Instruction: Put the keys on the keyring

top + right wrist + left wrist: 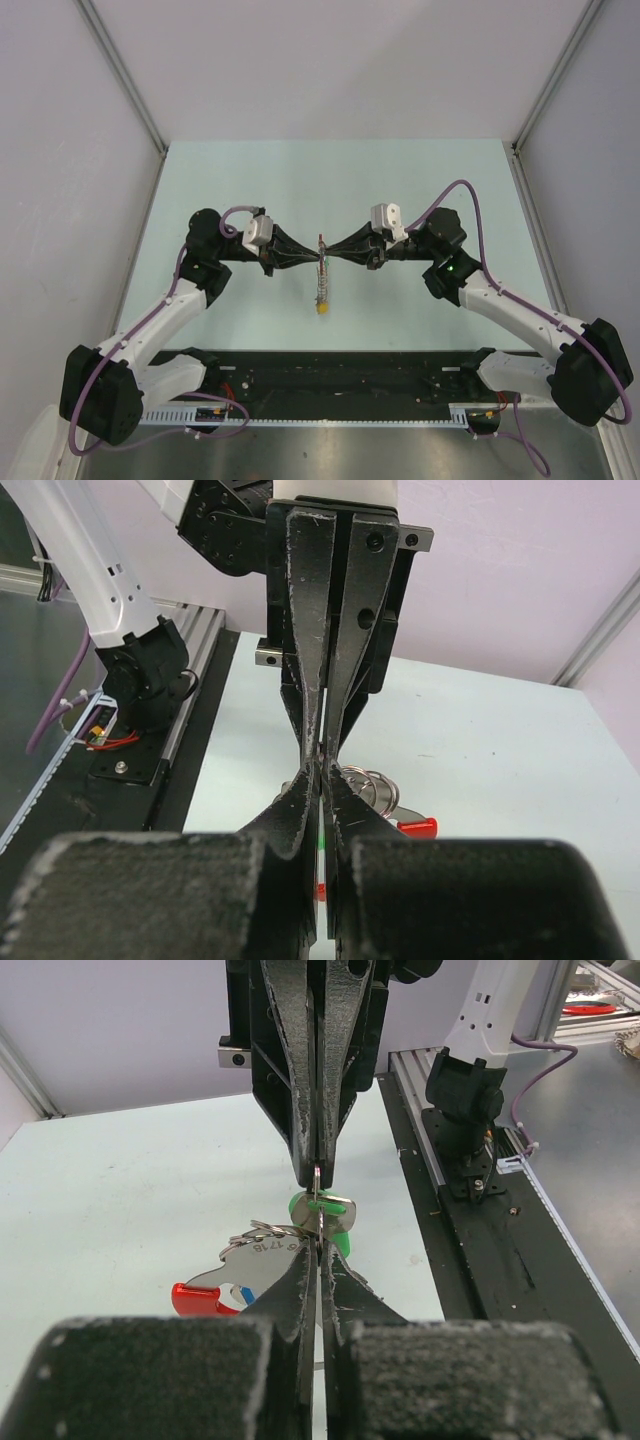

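Two clenched tips meet: left gripper (318,1252) grips the keyring (196,1300), right gripper (321,776) pinches something unclear; green key (341,1226) half hidden

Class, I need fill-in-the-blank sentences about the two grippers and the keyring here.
The left gripper and right gripper are both ____. The key head by their tips is ____. The keyring has a curved segment coloured ____. From above, the tag at its near end is ____.
Missing: shut, green, red, yellow.
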You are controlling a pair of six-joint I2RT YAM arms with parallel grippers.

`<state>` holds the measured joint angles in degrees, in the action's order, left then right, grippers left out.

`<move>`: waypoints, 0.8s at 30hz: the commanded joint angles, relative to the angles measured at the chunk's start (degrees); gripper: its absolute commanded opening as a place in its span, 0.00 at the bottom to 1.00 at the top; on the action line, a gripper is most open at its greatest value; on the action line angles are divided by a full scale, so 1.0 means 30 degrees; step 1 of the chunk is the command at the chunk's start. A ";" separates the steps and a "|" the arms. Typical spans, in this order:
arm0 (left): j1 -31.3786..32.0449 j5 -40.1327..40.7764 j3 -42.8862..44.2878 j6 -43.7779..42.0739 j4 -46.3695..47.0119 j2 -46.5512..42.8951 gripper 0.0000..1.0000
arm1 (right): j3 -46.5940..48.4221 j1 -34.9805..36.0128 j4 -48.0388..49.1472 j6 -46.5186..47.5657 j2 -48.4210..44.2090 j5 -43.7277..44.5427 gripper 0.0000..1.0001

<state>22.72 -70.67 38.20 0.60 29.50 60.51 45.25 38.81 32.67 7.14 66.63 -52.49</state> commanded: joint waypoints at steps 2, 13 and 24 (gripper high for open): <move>-0.0073 0.0179 0.0335 0.0356 0.1008 -0.0307 0.00 | 0.0764 0.0101 0.0392 0.0053 -0.0531 0.0387 0.00; -0.0073 0.0296 0.0364 0.0327 0.0920 -0.0307 0.00 | 0.0765 0.0131 -0.0107 0.0287 -0.0794 0.0534 0.00; -0.0073 0.0355 0.0452 0.0327 0.0715 -0.0190 0.00 | 0.0764 0.0131 -0.0195 0.0375 -0.0824 0.0592 0.00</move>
<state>22.72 -70.02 38.20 0.62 29.45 60.51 45.25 38.96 31.09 7.60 65.19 -51.40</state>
